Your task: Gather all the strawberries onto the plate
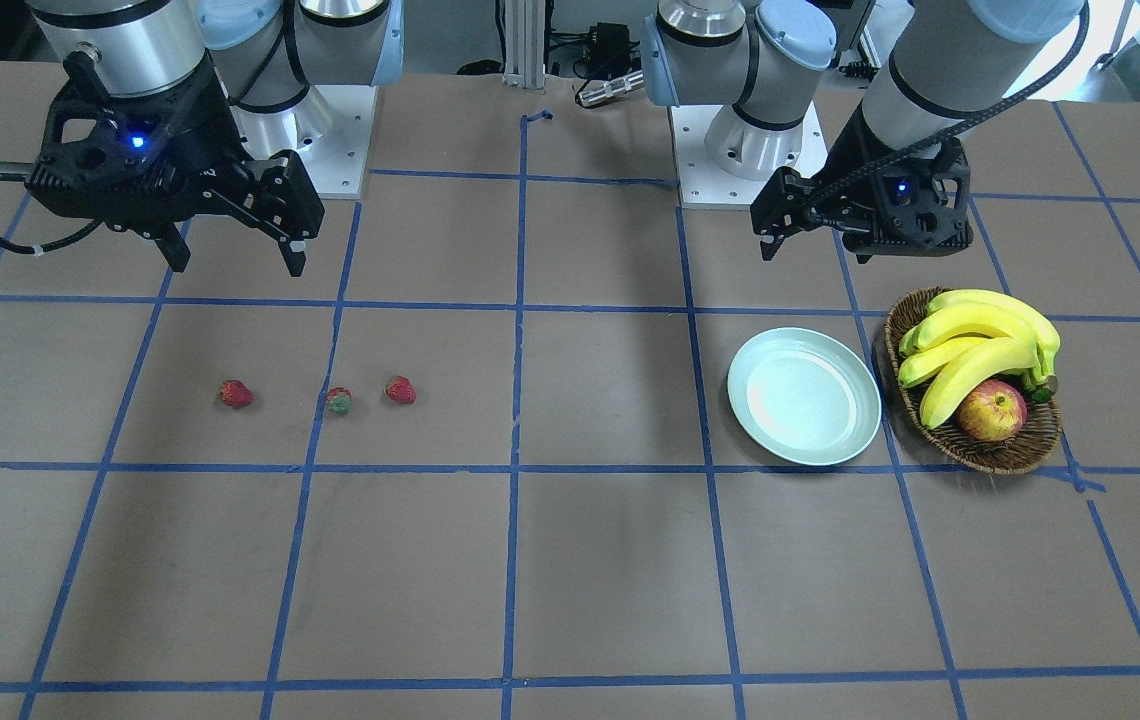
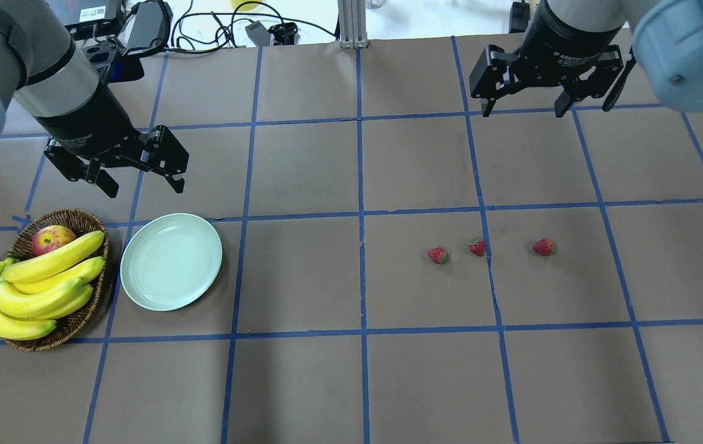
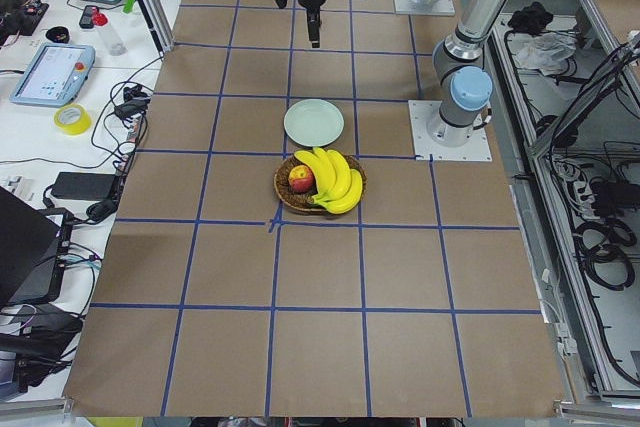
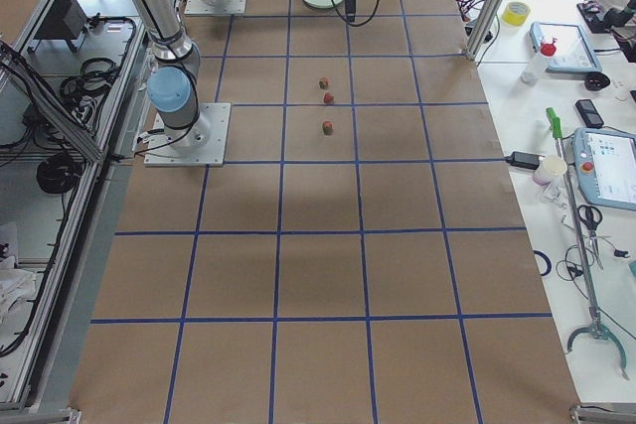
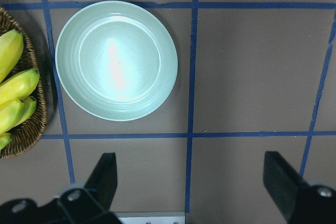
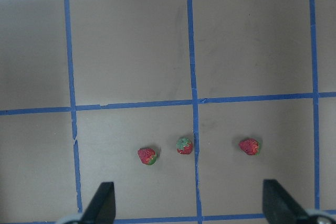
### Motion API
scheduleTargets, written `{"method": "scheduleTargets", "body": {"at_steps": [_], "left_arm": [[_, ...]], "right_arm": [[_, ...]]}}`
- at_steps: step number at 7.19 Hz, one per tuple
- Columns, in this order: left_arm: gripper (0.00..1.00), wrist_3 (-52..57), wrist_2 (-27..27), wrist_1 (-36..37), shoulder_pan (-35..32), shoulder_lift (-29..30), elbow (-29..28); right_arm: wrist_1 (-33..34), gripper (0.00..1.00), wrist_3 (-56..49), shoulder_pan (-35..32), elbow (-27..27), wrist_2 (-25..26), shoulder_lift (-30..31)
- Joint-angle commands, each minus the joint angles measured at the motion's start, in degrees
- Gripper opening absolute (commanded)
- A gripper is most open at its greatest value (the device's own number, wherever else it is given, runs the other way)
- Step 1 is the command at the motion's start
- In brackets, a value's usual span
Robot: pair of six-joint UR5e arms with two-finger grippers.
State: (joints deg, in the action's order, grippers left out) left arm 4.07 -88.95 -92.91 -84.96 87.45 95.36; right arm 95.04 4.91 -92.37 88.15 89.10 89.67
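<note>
Three small red strawberries lie in a row on the brown table: one (image 2: 438, 254), one showing more green (image 2: 477, 246), and one (image 2: 544, 247). They also show in the front view (image 1: 236, 393) (image 1: 338, 401) (image 1: 400, 389) and in the right wrist view (image 6: 147, 156) (image 6: 184, 146) (image 6: 249, 146). The pale mint plate (image 2: 171, 261) (image 1: 803, 396) (image 5: 116, 60) lies empty. My left gripper (image 2: 142, 182) (image 1: 815, 250) is open and empty, hovering beyond the plate. My right gripper (image 2: 524, 111) (image 1: 235, 265) is open and empty, hovering beyond the strawberries.
A brown wicker basket (image 2: 89, 302) with bananas (image 2: 37, 287) and a red-yellow apple (image 2: 50, 238) stands right beside the plate, on its outer side. Blue tape lines grid the table. Cables and devices lie past the far table edge.
</note>
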Motion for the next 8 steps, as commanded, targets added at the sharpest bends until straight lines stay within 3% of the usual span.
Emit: {"method": "scheduleTargets", "body": {"at_steps": [1,8], "left_arm": [[1.00,0.0,0.0,0.1,0.0,0.0,0.0],[1.00,0.2,-0.1,0.5,0.1,0.3,-0.2]], "right_arm": [[-0.5,1.00,-0.1,0.0,-0.1,0.1,0.2],[-1.2,1.00,-0.1,0.0,-0.2,0.1,0.0]]}}
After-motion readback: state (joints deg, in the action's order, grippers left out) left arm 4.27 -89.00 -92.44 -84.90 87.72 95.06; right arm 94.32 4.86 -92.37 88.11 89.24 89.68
